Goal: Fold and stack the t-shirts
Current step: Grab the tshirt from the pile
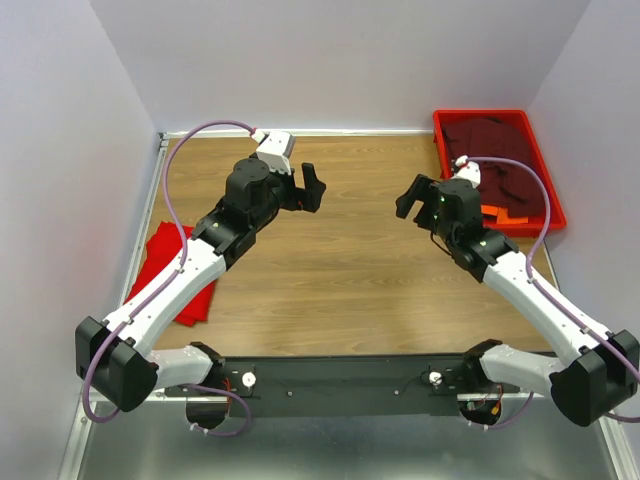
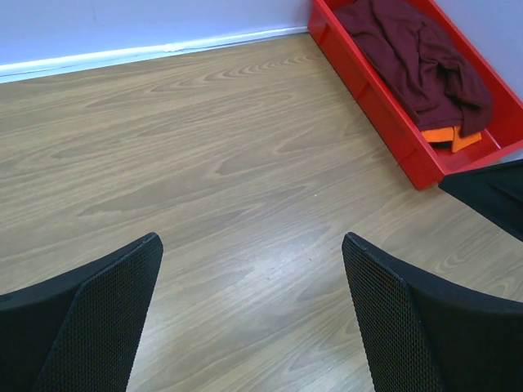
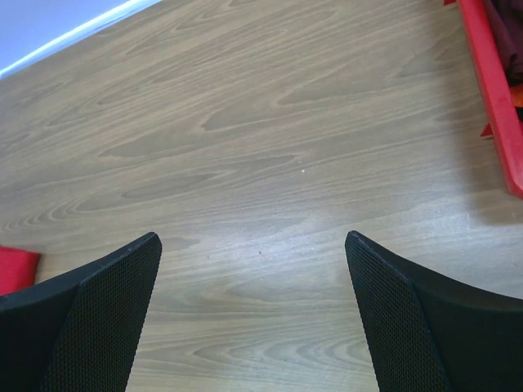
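The dark maroon t-shirt [image 1: 495, 150] lies crumpled in the red bin [image 1: 478, 114] at the back right, with the bright orange t-shirt [image 1: 505, 215] peeking out at the bin's near end. Both show in the left wrist view, maroon [image 2: 417, 57] and orange [image 2: 452, 136]. The bright red t-shirt [image 1: 175, 275] lies folded at the table's left edge, partly under the left arm; its corner shows in the right wrist view [image 3: 15, 268]. My left gripper [image 1: 312, 187] [image 2: 252, 245] and right gripper [image 1: 410, 195] [image 3: 253, 241] are open and empty, facing each other above bare wood.
The wooden table [image 1: 350, 260] is boxed in by pale walls at the back and sides. The bin's wall [image 2: 368, 90] [image 3: 494, 98] stands just right of my right gripper. A finger of the right gripper [image 2: 490, 192] shows in the left wrist view.
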